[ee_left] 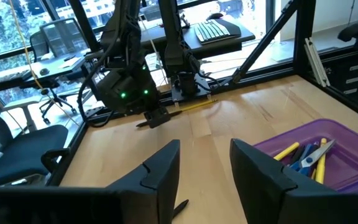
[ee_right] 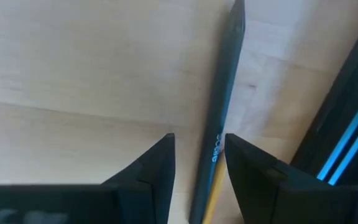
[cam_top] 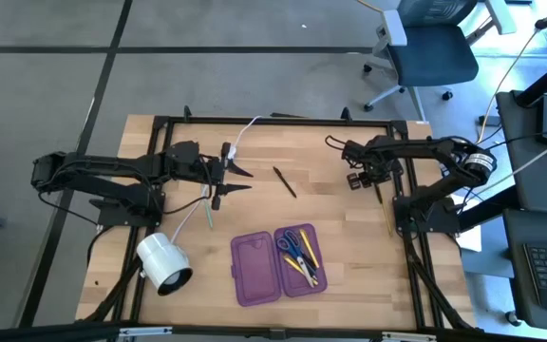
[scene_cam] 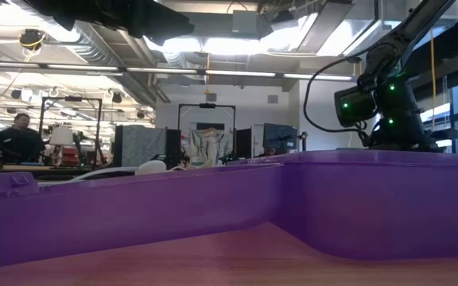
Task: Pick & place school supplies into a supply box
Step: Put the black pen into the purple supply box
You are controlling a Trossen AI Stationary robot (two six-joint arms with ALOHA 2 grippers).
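Observation:
The supply box (cam_top: 278, 266), a purple case, lies open near the table's front edge. Blue-handled scissors (cam_top: 289, 242) and several pens lie in its right half (ee_left: 309, 155). A dark pen (cam_top: 285, 181) lies on the wood at mid-table. A greenish pencil (cam_top: 208, 213) lies near my left gripper (cam_top: 240, 180), which hovers open and holds nothing (ee_left: 204, 162). At the right, my right gripper (cam_top: 359, 179) points down. Its open fingers stand on either side of a dark pencil (ee_right: 221, 112) that lies flat on the table. I cannot tell whether they touch it.
A white cylindrical lamp (cam_top: 164, 264) lies at the front left, and a white cable (cam_top: 245, 131) runs from the far edge. A yellow pencil (cam_top: 389, 221) lies by the black frame rail (ee_right: 347, 112) at the right. In the low view the box's purple wall (scene_cam: 213, 206) fills the foreground.

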